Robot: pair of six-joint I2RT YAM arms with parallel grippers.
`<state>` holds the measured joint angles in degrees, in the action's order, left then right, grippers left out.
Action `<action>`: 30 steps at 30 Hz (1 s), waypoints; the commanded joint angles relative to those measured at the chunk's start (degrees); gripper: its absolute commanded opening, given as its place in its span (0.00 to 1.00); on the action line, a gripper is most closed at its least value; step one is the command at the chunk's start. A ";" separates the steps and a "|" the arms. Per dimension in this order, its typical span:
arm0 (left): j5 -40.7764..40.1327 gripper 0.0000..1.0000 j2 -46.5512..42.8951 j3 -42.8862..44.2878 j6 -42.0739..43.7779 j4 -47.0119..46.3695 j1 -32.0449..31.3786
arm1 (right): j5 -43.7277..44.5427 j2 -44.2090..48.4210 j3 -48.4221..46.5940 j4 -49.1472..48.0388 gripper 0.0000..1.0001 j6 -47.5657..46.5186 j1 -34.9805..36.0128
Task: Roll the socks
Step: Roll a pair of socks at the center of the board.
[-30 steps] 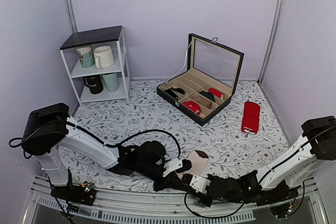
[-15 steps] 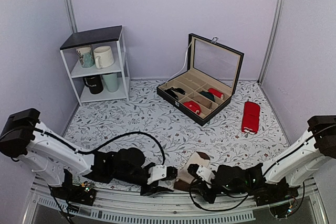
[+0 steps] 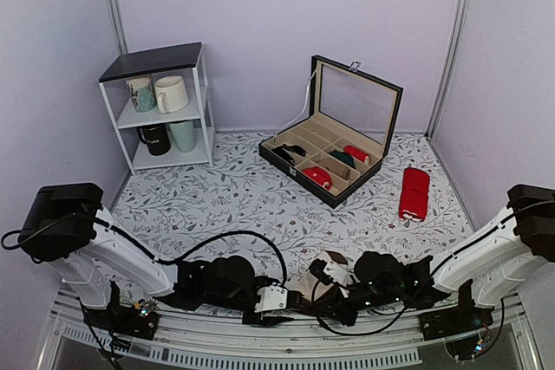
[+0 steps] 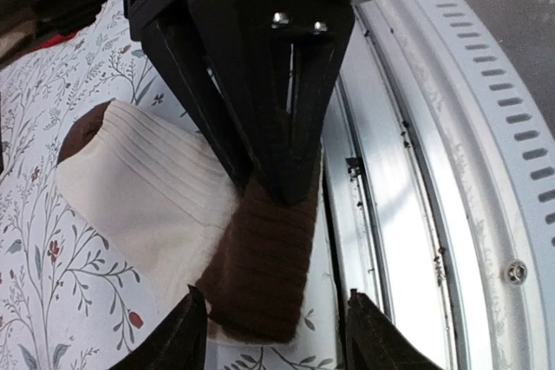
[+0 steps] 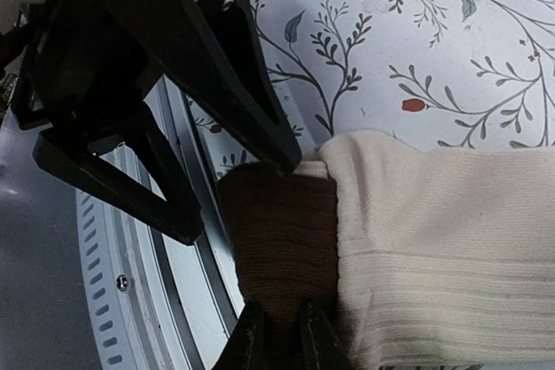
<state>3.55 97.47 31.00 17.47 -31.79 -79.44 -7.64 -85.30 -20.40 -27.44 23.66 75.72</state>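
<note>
The socks (image 3: 323, 265) lie bunched near the table's front edge, cream body (image 4: 143, 197) with a dark brown band (image 4: 260, 270) at the near end. In the right wrist view my right gripper (image 5: 283, 340) is shut on that brown band (image 5: 282, 249), next to the cream part (image 5: 434, 231). My left gripper (image 4: 277, 340) stands open, its fingertips apart on either side of the brown band's end with nothing gripped. From above, the left gripper (image 3: 289, 299) and right gripper (image 3: 323, 288) meet nose to nose at the socks. One left finger (image 5: 234, 75) rests its tip at the band's far edge.
A metal rail (image 4: 408, 214) runs along the table's near edge, right beside the socks. Further back stand an open compartment box (image 3: 334, 158) holding small red and dark bundles, a plain red pair (image 3: 414, 192), and a white shelf (image 3: 160, 110) with mugs.
My left gripper has opened and let go of the socks, swinging back then in again. My right gripper has closed on the brown band.
</note>
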 commanded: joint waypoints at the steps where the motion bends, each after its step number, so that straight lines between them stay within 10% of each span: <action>1: -1.20 0.55 1.19 1.47 1.53 -2.85 -0.27 | -3.72 -3.55 -0.58 5.38 0.12 0.14 -0.23; 12: -0.73 0.49 4.83 1.80 0.24 -2.74 -0.23 | -5.59 -5.52 -1.46 5.03 0.12 -1.16 -1.30; 19: 1.09 0.00 5.80 2.61 -1.21 -0.29 -0.22 | -6.37 -7.30 -2.19 4.74 0.14 -1.16 -1.85; 25: 2.48 0.00 5.15 5.68 -5.84 7.85 0.68 | 2.20 -2.36 -1.74 6.57 0.44 -0.75 -1.89; 30: 7.05 0.00 6.16 8.00 -12.43 16.15 2.53 | 11.61 10.36 3.05 3.30 0.50 -4.30 -1.82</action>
<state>5.19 101.73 37.36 11.29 -25.56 -78.35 -5.76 -83.13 -20.75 -25.17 22.20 73.87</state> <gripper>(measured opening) 0.050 0.493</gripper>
